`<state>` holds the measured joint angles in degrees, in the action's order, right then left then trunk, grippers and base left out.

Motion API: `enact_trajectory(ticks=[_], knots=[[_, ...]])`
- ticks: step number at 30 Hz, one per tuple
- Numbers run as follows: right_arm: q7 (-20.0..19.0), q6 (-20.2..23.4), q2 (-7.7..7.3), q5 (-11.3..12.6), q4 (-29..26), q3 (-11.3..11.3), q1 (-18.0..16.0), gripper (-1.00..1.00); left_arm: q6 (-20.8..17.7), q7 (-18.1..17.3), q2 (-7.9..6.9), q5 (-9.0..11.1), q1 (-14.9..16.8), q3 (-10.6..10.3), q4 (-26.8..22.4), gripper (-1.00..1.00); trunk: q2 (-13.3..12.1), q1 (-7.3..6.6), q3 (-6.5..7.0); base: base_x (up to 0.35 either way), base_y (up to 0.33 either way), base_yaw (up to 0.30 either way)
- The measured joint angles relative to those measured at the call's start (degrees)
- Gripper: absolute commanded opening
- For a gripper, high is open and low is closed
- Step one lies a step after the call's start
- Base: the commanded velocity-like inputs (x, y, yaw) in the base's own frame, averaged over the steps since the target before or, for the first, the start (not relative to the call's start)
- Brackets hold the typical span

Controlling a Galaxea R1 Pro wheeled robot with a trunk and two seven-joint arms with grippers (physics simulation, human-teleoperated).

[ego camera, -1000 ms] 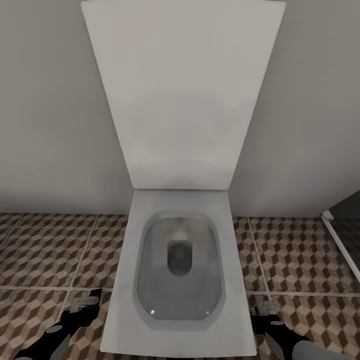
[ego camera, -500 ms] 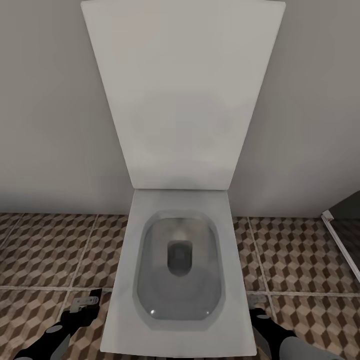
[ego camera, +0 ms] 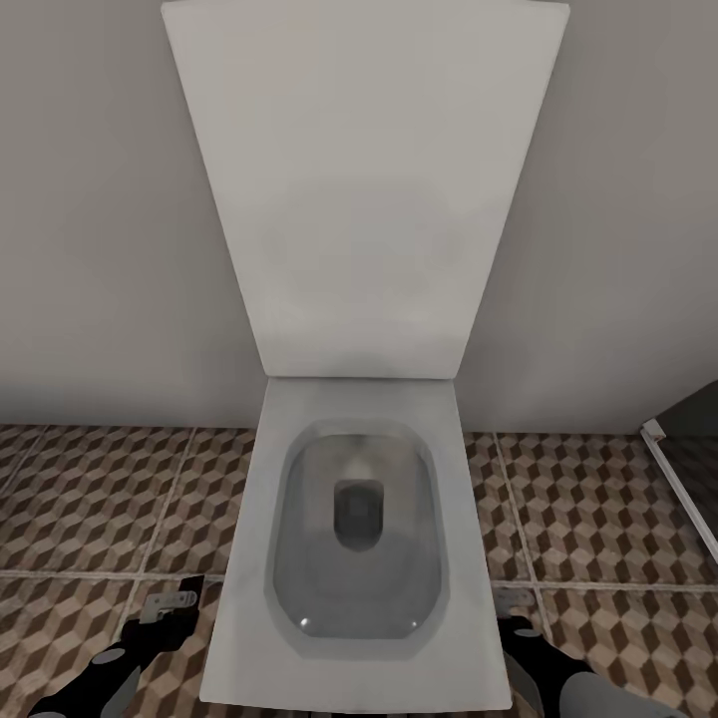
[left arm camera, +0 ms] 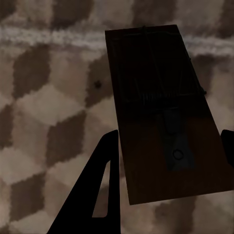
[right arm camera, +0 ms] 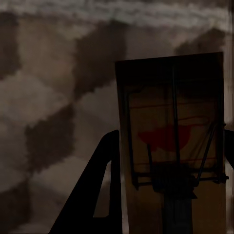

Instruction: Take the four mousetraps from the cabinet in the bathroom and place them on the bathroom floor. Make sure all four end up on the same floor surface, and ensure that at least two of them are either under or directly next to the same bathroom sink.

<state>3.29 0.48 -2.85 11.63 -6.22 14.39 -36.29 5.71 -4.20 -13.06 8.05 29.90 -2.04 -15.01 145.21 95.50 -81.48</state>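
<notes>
cube-patterned bathroom floor [ego camera: 90, 499] runs along a grey wall, with a white toilet [ego camera: 354, 538] at centre, lid up. the left wrist view shows a mousetrap [left arm camera: 163, 114] clamped between the left gripper's [left arm camera: 168, 158] dark fingers, close above the tiles. the right wrist view shows a second mousetrap [right arm camera: 173, 146] pinched in the right gripper [right arm camera: 170, 156]. from the head, both grippers sit low beside the toilet, the right one partly hidden, the traps too small to make out

White boxy toilet [ego camera: 359, 558], lid [ego camera: 364, 189] upright against plain grey wall [ego camera: 90, 219].
</notes>
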Motion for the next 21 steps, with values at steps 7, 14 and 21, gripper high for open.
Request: enact_trajectory(ticks=[7, 14, 21], knots=[[0.2, -0.2, -0.35, 0.2, 0.2, -0.2, 0.0, -1.00, 0.0, 0.0, 0.00, 0.0, 0.0, 0.0, 0.0, -1.00, 0.0, 0.00, 0.00, 0.000, 0.000, 0.000], [0.2, -0.4, -0.40, 0.2, 0.3, -0.3, 0.0, -1.00, 0.0, 0.0, 0.00, 0.0, 0.0, 0.0, 0.0, -1.00, 0.0, 0.00, 0.00, 0.000, 0.000, 0.000], [0.2, -0.4, -0.39, 0.3, 0.3, -0.3, 0.0, -1.00, 0.0, 0.0, 0.00, 0.0, 0.0, 0.0, 0.0, -1.00, 0.0, 0.00, 0.00, 0.000, 0.000, 0.000]])
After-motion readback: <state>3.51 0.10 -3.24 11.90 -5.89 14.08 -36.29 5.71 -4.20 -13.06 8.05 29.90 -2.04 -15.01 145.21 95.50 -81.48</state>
